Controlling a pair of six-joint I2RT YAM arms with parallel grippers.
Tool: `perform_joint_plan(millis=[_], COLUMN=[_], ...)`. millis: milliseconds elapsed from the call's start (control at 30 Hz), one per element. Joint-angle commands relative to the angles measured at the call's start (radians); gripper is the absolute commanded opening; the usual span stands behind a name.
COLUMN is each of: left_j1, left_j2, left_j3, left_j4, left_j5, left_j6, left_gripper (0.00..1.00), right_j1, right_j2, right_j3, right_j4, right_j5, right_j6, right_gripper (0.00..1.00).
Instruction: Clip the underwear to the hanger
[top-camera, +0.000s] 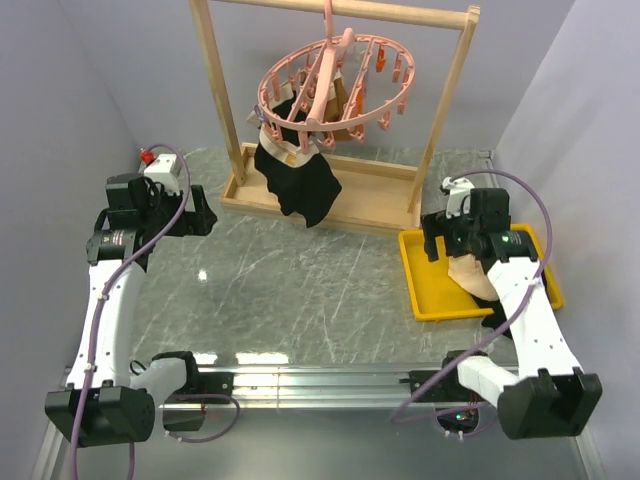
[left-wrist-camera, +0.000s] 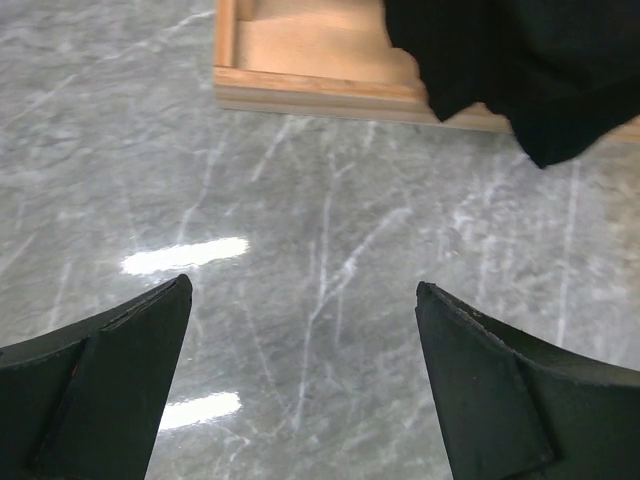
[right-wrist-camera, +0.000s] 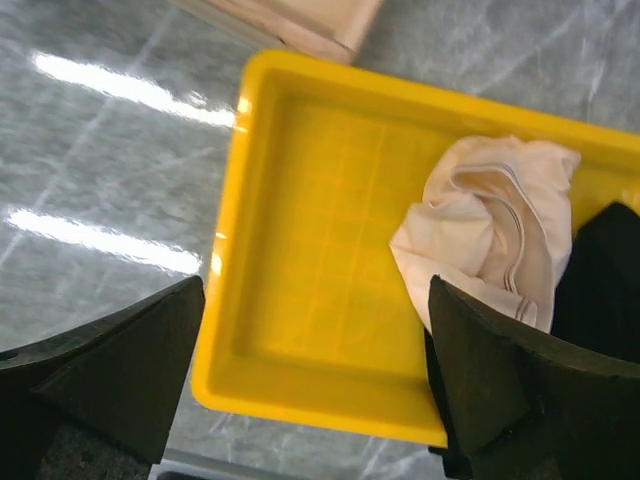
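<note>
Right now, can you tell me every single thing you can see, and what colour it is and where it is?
hanger: one, pink, hooked on the rack's top bar
rack: one, wooden, far side of the table
black clothes: a bunch, count unclear, hanging from the hanger
tray: one, yellow, right side of the table
underwear: one, cream, crumpled in the tray
black cloth: one piece, in the tray beside the underwear
table: one, grey marble look
arms: two, white and black, near edge
left tool: open, empty, above bare table
right tool: open, empty, above the tray
</note>
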Motion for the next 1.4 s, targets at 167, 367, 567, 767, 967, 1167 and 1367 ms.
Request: perform_joint_plan(millis=[167, 367, 567, 767, 967, 1167, 1367], left_j1=[0.001, 0.001, 0.002, 0.002, 0.001, 0.001, 0.002], left_j2=[0.006, 0.013, -0.007, 0.016, 0.022, 0.02, 0.007], left_j3=[0.08, 0.083, 0.06, 0.098, 0.12, 0.135, 0.16], left_j4=[-0.011, -0.027, -0.018, -0.046, -0.041, -0.044, -0.052], left_j5=[0.119, 0.165, 0.197, 0.266, 0.29, 0.291, 0.309], left_j6=[0.019, 0.025, 0.025, 0.069, 0.051, 0.045, 0.049], left_gripper=[0.99, 0.99, 0.99, 0.99, 0.99, 0.99, 0.99], right_j1=[-0.246, -0.365, -0.412, -0.457, -0.471, -0.475, -0.486], right_j2=[0.147, 0.262, 0.358, 0.441, 0.507, 0.555, 0.547], right_j3=[0.16, 0.154, 0.114, 0.062, 0.034, 0.024, 0.053], right_j4=[-0.168, -0.191, -0.149, -0.077, -0.029, -0.02, -0.092], right_j5=[-0.018, 0.001, 0.03, 0.053, 0.056, 0.048, -0.036], right_j6=[-0.179, -0.291, -0.313, -0.322, -0.322, -0.331, -0.351], right_gripper=[1.0, 0.94, 0.86, 0.83, 0.83, 0.78, 0.41])
